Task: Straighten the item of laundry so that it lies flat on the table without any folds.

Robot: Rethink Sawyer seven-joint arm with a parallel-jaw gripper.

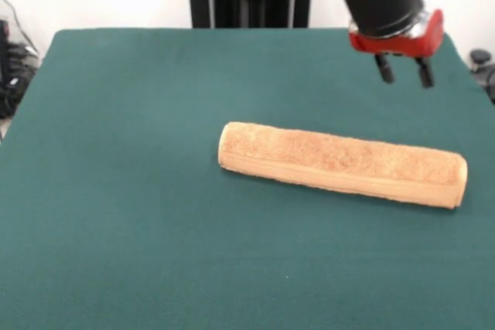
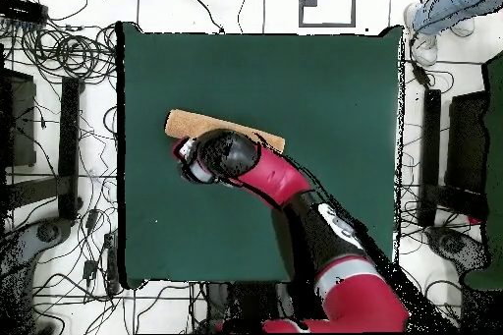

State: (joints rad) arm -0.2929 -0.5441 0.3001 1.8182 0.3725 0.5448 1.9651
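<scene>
The towel (image 1: 343,165) lies rolled into a long, narrow bundle on the table (image 1: 124,214), nowhere near flat. Orange-tan terry, one ribbed band running along its near long edge in the front view, both ends rounded over.

The claw (image 1: 403,72) hangs in the air, clear of the cloth. In the front view it sits above and beyond the roll's right-hand part, its two dark fingers (image 1: 384,68) pointing down with a plain gap between them and nothing in that gap: released, gripping nothing. Bare green felt shows between the fingertips and the towel, so no contact there.

From overhead the picture turns round. The arm (image 2: 324,243) reaches in from the bottom edge, and its black wrist covers the middle of the roll; the claw (image 2: 194,166) itself is mostly hidden under that wrist, just a red and white bit showing. The towel (image 2: 187,124) pokes out on either side of the wrist, a slanted strip lying just past the claw, on the side away from the robot's base.

The roll lies a little left of the table's (image 2: 324,85) middle overhead, with wide green cloth all round it.

At the top right corner overhead, a person's legs (image 2: 447,2) and shoes stand on the floor off the table, well away from the claw.
</scene>
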